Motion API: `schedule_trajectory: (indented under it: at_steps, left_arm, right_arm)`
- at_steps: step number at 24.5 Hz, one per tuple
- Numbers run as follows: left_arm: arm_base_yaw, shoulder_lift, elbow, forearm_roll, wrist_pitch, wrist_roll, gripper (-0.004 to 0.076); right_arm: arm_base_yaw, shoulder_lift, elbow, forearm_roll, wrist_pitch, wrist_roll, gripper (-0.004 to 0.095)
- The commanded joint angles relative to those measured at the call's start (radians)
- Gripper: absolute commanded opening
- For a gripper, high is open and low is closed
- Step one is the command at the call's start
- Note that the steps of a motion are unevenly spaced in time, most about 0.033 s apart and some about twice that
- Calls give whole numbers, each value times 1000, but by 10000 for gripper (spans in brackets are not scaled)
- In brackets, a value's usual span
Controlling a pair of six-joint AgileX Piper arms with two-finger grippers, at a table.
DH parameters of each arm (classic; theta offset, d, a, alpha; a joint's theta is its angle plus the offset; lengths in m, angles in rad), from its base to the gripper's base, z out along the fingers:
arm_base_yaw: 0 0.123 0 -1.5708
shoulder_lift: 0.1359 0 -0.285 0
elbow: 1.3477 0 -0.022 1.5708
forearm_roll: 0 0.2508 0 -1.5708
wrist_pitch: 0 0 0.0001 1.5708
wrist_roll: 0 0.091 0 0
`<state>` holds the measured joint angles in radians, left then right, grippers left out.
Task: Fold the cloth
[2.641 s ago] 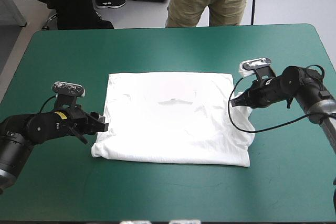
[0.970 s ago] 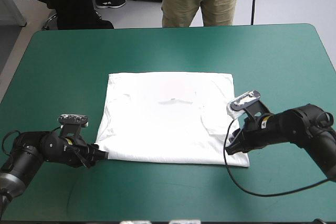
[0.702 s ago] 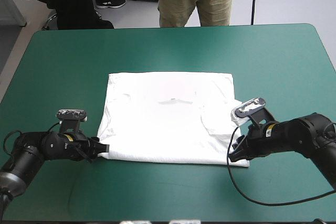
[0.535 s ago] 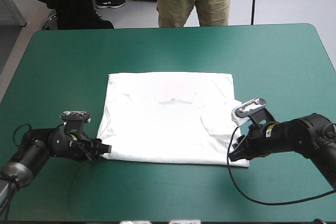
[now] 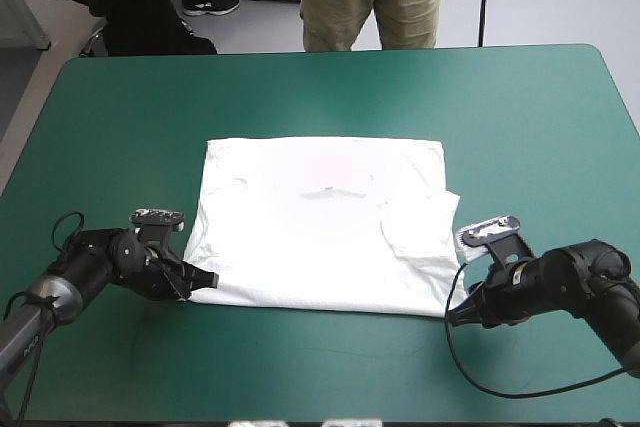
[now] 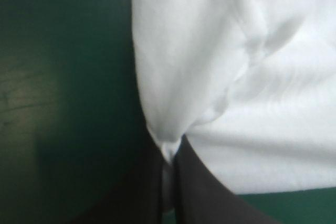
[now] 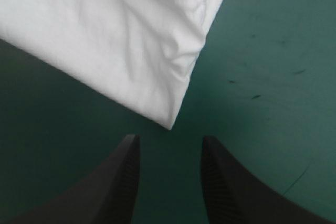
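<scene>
T-shirt (image 5: 320,227), white: spread flat on teal-green cover (image 5: 520,107). Left gripper (image 6: 169,153): pinching one corner, cloth bunched between its tips. Right gripper (image 7: 169,139): spread apart, another corner just ahead, not touching.

— How is the light behaving in the high view?

— It is falling bright and even from overhead. The T-shirt (image 5: 325,222) is washing out at the centre of the frame, its creases barely showing. The teal-green cover (image 5: 300,97) is carrying only faint, soft shadows, under the left arm (image 5: 90,272) at lower left and the right arm (image 5: 580,282) at lower right.

— And at the wrists?

— The left wrist view is looking much dimmer. The cover is going nearly black along the T-shirt's edge, with one dull, pale sheen glowing farther off. In the right wrist view the right arm is throwing a broad, soft shadow onto the cover, and the T-shirt's wrinkles are shading grey.
</scene>
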<state>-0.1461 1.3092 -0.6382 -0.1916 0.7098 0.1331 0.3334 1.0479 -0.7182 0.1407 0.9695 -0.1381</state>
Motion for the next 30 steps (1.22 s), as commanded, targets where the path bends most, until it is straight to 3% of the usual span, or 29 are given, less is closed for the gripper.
schedule_trajectory:
  at_steps: [1, 6, 13, 18, 21, 23, 28, 30]
  left_arm:
    - [-3, 7, -2, -12, 6, 5, -14]
    - [-3, 7, -2, -12, 21, 15, -15]
    - [-3, 7, -2, -12, 29, 22, -15]
    - [-3, 7, -2, -12, 31, 22, -15]
    - [-3, 7, -2, -12, 31, 22, -15]
    - [-3, 7, -2, -12, 31, 22, -15]
    - [-3, 7, -2, -12, 32, 30, -15]
    - [-3, 7, -2, -12, 39, 42, -15]
  right_arm:
    - [-11, -18, 19, 93, -58, -23, 364]
    - [-11, -16, 28, 165, -78, -53, 366]
    - [-11, 32, 29, 65, -112, 5, 367]
    - [-11, 147, 37, 72, -172, -6, 464]
    - [-11, 214, 39, 78, -155, -23, 407]
    - [-11, 233, 39, 103, -143, -62, 326]
    - [-11, 239, 39, 180, -105, -170, 9]
    - [-11, 229, 39, 176, -87, -173, -11]
